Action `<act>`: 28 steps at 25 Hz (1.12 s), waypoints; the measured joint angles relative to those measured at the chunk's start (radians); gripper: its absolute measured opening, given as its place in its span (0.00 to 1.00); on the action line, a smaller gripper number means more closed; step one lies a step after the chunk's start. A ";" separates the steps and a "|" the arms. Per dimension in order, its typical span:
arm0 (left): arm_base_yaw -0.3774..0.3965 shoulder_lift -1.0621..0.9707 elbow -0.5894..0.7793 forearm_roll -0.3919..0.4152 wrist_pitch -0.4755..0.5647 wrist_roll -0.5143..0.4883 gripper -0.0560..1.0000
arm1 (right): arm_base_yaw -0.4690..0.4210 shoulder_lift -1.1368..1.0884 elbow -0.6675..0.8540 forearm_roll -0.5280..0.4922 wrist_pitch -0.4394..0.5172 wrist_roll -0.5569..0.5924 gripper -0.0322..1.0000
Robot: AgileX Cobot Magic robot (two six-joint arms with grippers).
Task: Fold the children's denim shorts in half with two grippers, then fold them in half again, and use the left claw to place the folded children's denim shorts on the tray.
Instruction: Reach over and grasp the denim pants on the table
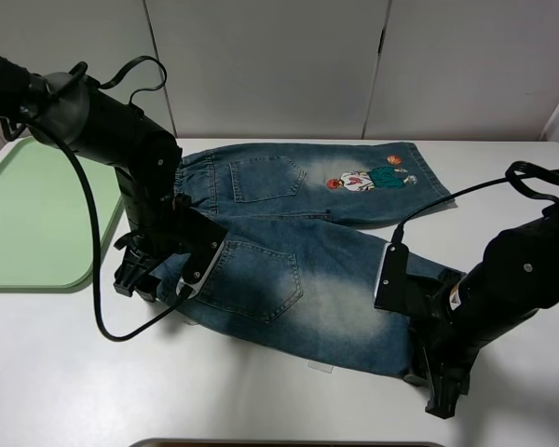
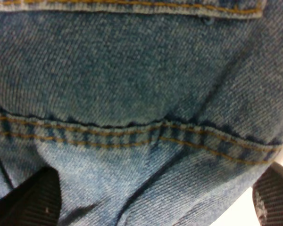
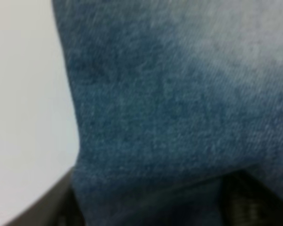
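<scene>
- Children's denim shorts (image 1: 298,270): spread flat on the white table (image 1: 65,372), near the pale green tray (image 1: 28,214), no part resting on it.
- Left gripper (image 2: 155,205): at the waistband end, jaws wide apart astride the denim, nothing clamped.
- Right gripper (image 3: 153,209): at the near leg's hem, denim between its fingers (image 3: 247,205). The view is blurred, so I cannot tell whether it has a hold.

We see faded blue shorts (image 1: 289,279) with a cartoon print (image 1: 368,179), a pale green tray (image 1: 28,214), a white desk (image 1: 261,391).
</scene>
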 joint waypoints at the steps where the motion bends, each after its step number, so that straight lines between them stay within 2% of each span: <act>1: 0.000 0.000 0.000 0.000 0.000 0.000 0.81 | 0.000 0.000 0.000 0.000 0.000 0.000 0.46; 4: 0.000 0.000 0.000 0.000 0.000 0.000 0.81 | 0.001 0.000 0.000 -0.004 -0.011 0.000 0.36; 9: 0.000 0.000 0.000 0.000 -0.001 0.000 0.81 | 0.008 0.002 0.000 -0.019 -0.025 -0.002 0.04; 10: 0.000 0.000 0.000 0.000 -0.001 0.001 0.81 | 0.008 0.002 0.000 -0.023 -0.026 -0.003 0.02; 15: 0.000 0.000 0.000 0.000 -0.002 0.002 0.80 | 0.008 0.002 0.000 -0.034 -0.027 -0.004 0.02; 19: 0.000 0.000 -0.002 0.000 -0.011 0.006 0.66 | 0.008 0.002 0.000 -0.034 -0.027 -0.004 0.02; 20: 0.000 0.000 -0.002 0.000 -0.011 0.006 0.66 | 0.008 0.002 0.000 -0.034 -0.027 -0.004 0.02; 24: 0.000 0.001 -0.004 -0.006 -0.012 0.011 0.50 | 0.008 0.002 0.000 -0.034 -0.027 -0.004 0.02; 25: 0.000 0.001 -0.004 -0.006 -0.012 0.011 0.50 | 0.008 0.002 0.000 -0.034 -0.027 -0.004 0.02; 27: 0.000 0.001 -0.004 -0.008 -0.017 0.011 0.37 | 0.008 0.002 0.000 -0.034 -0.028 -0.004 0.02; 28: 0.000 0.001 -0.004 -0.008 -0.026 0.011 0.20 | 0.008 0.002 0.000 -0.034 -0.028 -0.004 0.02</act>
